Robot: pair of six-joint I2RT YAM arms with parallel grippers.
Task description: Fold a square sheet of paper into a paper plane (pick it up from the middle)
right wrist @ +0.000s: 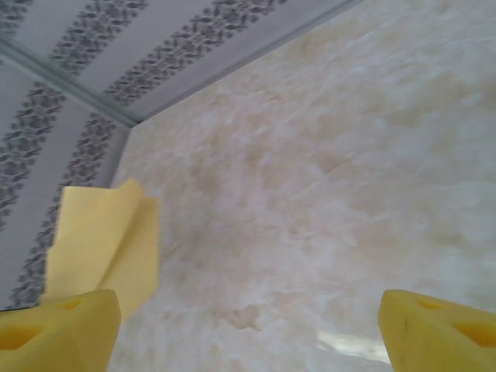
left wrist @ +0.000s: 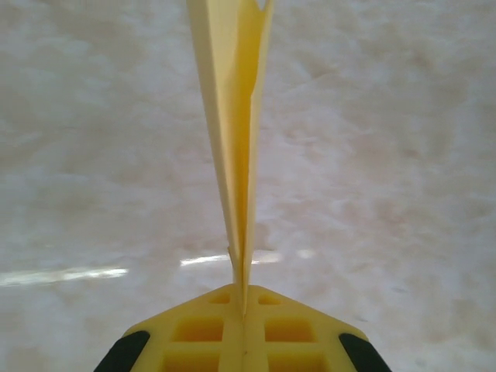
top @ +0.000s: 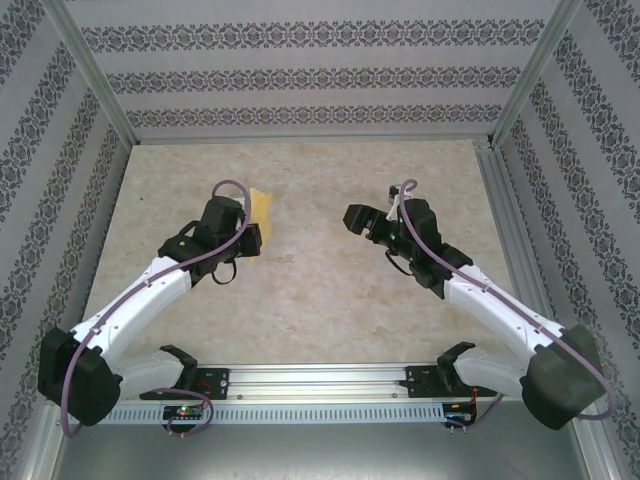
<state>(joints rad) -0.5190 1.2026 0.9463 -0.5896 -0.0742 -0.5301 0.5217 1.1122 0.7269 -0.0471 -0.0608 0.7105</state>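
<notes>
The left pincer is clamping the paper plane right now, jaws pressed tight together on it; from the top camera the yellow-orange paper is poking out past the pincer's far side, over the left half of the counter, towards the back wall. On the left wrist camera the left pincer is gripping the fold line; its yellow fingers are meeting on the paper plane, which is running edge-on straight away from the tips, narrow where it is pinched and spreading wider further out, lifted clear of the counter — two layers are parting slightly at the far end.

Over on the other side, the right pincer is hovering well apart from the paper, pointing across at it with its jaws spread wide and nothing between them; on the right wrist camera the right pincer is showing only bare marbled counter in its gap, one yellow finger sitting in each lower corner. The paper plane is appearing at the left of that view, just above the left-hand finger and against the patterned wall — a creased flap is angling off its right side.
</notes>
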